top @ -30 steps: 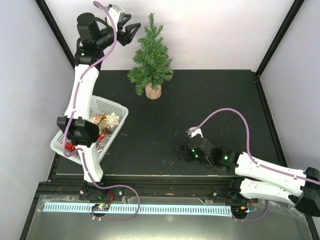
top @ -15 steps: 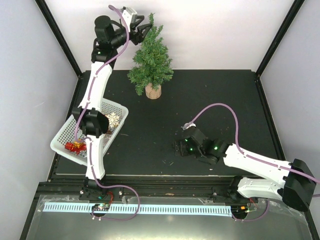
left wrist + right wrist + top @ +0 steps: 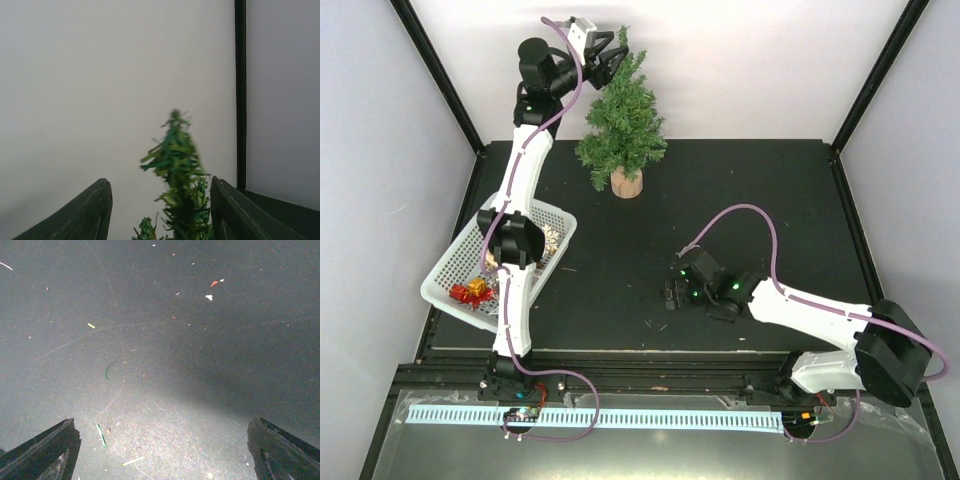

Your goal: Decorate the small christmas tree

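From above the whole layout shows: the small christmas tree [image 3: 622, 112] stands upright on its round, pale wooden base [image 3: 626, 183] at the far edge of the black table [image 3: 760, 190], left of centre. A white lattice plastic basket [image 3: 448, 285] sits at the near left, with red and gold ornaments [image 3: 472, 292] inside, partly hidden by the left arm. The left end effector [image 3: 610, 58] is raised level with the treetop, just beside its pointed tip. The right end effector [image 3: 671, 294] is low over bare table near the middle, well apart from the tree.

The left wrist view gives what the overhead cannot. The bristly green tip, slightly blurred, rises in the gap between the two dark fingers [image 3: 90, 212] with space on either side. The jaws stand partly apart, touching nothing and holding nothing. Behind is a plain pale wall [image 3: 100, 75] and a dark vertical post [image 3: 240, 90].

The right wrist view shows only the table's surface close up — matte, faintly scratched, and scattered with tiny specks [image 3: 214, 283] in red, white and green. This end effector's fingertips sit at the lower corners, spread wide and empty.
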Controlling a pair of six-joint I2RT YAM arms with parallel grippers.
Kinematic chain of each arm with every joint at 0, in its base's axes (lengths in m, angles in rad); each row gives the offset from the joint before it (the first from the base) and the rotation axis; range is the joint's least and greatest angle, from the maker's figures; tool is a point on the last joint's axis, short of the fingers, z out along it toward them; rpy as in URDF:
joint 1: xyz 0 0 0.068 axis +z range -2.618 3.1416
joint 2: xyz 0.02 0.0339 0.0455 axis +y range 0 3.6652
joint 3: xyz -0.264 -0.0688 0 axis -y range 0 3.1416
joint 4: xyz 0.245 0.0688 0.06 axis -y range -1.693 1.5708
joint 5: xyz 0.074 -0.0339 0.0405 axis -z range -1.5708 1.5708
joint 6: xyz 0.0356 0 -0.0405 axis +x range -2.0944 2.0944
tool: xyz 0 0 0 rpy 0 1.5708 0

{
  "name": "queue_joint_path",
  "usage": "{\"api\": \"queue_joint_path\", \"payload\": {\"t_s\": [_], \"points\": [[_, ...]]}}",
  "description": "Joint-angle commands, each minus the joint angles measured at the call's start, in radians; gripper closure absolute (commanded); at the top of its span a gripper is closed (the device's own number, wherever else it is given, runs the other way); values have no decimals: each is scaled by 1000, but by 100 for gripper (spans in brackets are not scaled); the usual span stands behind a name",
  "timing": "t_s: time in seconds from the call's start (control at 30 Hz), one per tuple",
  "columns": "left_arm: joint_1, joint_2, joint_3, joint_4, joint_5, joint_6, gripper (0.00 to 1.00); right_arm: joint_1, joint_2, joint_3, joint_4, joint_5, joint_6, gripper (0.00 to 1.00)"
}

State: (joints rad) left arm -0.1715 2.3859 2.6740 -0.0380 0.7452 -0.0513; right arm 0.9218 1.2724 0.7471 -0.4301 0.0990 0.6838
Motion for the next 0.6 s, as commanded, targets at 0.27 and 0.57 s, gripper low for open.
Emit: {"api": "queue_joint_path", "payload": {"t_s": [0.27,0.57], "points": [[-28,34,83,61,20,-22,53,-19,48,13,67,-51,-10,9],[-55,54,109,41,-37,50,66,-29,40,-17,90,-59,-6,9]]}}
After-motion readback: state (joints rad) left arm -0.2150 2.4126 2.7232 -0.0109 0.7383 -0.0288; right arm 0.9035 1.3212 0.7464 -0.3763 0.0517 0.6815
